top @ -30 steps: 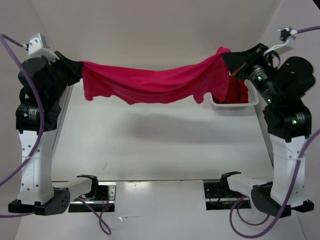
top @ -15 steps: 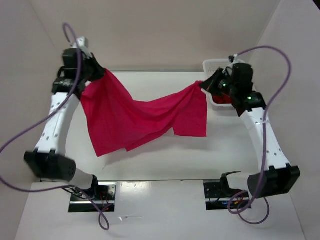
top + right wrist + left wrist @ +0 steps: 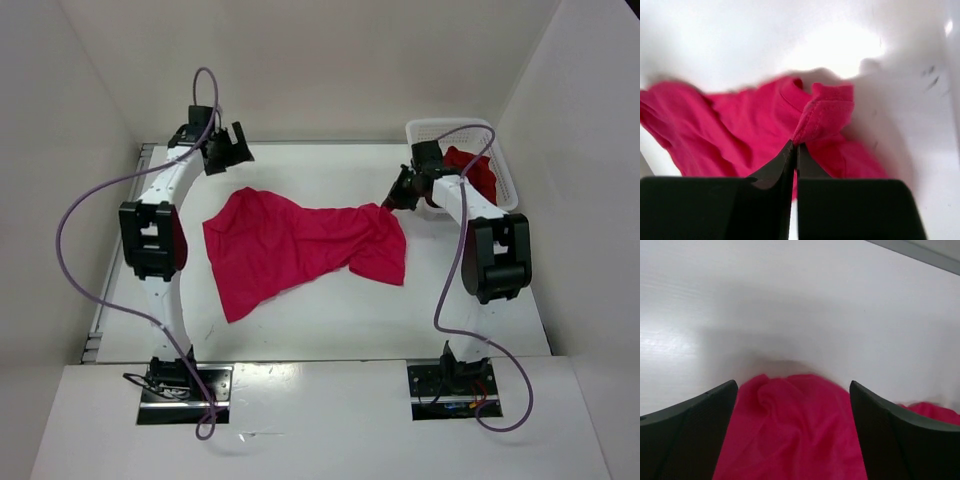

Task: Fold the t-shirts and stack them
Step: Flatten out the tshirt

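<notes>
- Left arm (image 3: 150, 240): white shell links with boxy black joint housings.
- Right arm (image 3: 497, 255): the same white-and-black build.
- A purple cable (image 3: 62, 240) loops wide of the left arm; a second one runs along the right arm.
- Each base has a metal mounting plate (image 3: 150, 400) with dark fittings.
- Left gripper (image 3: 793, 385): broad, matte dark fingers.
- Right gripper (image 3: 792, 146): black fingers tapering to thin edges.

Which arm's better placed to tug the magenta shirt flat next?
Right, probably: the right gripper is shut on an edge fold of the magenta t-shirt, while the left gripper stands open, gripping nothing.
</notes>
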`<state>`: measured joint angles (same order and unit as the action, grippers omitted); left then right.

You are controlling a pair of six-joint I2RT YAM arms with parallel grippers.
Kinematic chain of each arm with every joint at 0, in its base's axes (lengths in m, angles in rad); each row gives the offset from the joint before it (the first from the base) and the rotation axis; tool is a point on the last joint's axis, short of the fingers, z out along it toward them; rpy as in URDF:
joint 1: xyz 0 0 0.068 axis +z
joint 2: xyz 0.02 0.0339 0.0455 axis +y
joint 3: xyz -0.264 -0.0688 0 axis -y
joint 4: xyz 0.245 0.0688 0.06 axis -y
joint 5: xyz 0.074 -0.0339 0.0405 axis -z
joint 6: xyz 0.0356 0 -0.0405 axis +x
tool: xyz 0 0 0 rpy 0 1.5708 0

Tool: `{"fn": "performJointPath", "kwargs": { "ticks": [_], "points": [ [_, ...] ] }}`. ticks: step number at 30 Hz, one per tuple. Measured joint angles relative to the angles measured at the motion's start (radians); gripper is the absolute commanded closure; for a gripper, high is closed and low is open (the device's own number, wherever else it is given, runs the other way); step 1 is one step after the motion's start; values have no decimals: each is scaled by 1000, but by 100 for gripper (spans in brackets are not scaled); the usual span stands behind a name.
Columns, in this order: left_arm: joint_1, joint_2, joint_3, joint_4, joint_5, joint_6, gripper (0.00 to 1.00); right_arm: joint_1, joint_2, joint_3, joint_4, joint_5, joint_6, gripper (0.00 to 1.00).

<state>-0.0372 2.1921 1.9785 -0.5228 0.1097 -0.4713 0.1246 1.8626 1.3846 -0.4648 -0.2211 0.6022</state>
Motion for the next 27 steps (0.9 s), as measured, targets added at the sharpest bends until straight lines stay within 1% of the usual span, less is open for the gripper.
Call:
{"fn": "performJointPath", "kwargs": {
  "ticks": [3,5,6,7,8,9,10,12,13,14,15,17,19,21,22,25,26,27],
  "points": [
    [17,-162,-135,49,-3,-8,0,0,1,93,-3,46,7,95],
    [31,-314,-318,101,4,-12,0,0,0,150,8,72,9,93],
    [39,-391,-411,105,9,-16,2,0,-2,167,9,81,10,93],
    [47,-463,-507,105,11,-26,19,0,-4,175,11,87,11,90],
    [50,-516,-583,108,14,-35,29,0,-8,175,13,90,13,90],
    [52,-575,-673,118,17,-40,37,0,-10,174,12,94,14,89],
    [51,-617,-750,114,21,-50,39,0,-11,171,14,96,16,84],
    [42,-667,-864,100,24,-67,40,0,-14,159,12,103,23,76],
    [37,-675,-909,97,23,-83,40,-1,-14,159,8,106,26,72],
    [33,-676,-946,97,21,-91,32,-2,-14,159,6,106,27,65],
    [28,-676,-977,99,20,-100,31,-3,-16,158,7,107,30,61],
    [22,-673,-1027,100,17,-121,33,-5,-38,127,24,113,29,55],
    [22,-658,-1047,107,10,-140,36,-6,-81,69,21,117,29,55],
    [22,-615,-1047,137,6,-145,45,-7,-130,11,21,121,28,55],
    [22,-590,-1044,154,3,-150,55,-7,-160,-16,19,122,28,56],
    [22,-498,-1019,189,2,-165,67,-8,-251,-91,19,120,24,58],
    [24,-486,-1007,200,-2,-166,73,-8,-283,-113,19,118,23,58],
    [24,-467,-990,215,-11,-164,75,-8,-313,-133,19,116,21,58]
  ]
}}
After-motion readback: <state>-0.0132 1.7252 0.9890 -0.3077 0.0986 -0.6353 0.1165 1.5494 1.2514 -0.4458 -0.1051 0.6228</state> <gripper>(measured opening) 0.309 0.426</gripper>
